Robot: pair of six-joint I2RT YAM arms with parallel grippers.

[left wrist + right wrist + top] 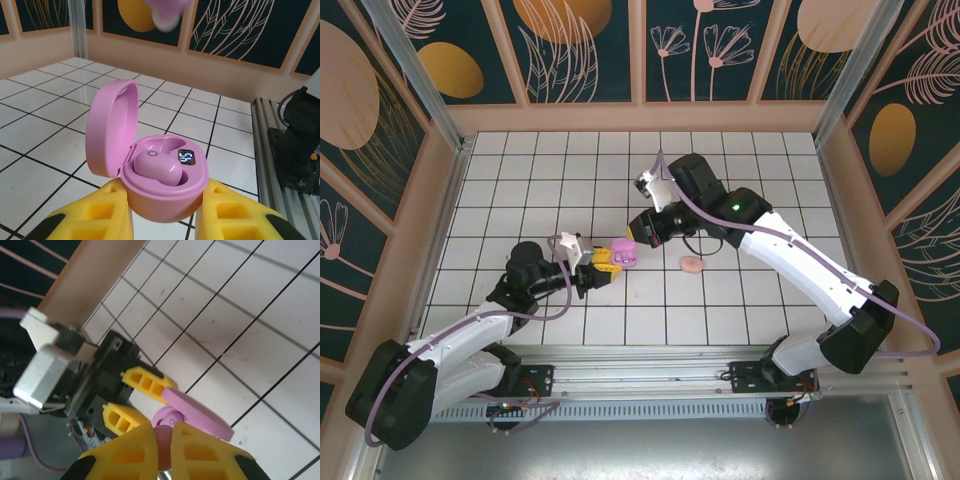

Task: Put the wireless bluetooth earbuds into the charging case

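My left gripper [165,196] is shut on the base of an open pink charging case [165,192], with the lid [110,127] standing up on the left. One pink earbud [157,167] sits in the case's left socket beside a lit number display [186,158]. My right gripper [163,434] hangs just above the case [170,417], shut on a second pink earbud [164,447]. In the top view the left gripper [603,262], the case [625,253] and the right gripper [642,236] meet at the middle of the tiled floor.
A small pale pink oval thing [691,264] lies on the tiles right of the case; I cannot tell if it is a bud or a case. Wooden walls [640,118] ring the white tiled floor [520,180]. A metal rail [650,385] runs along the near edge.
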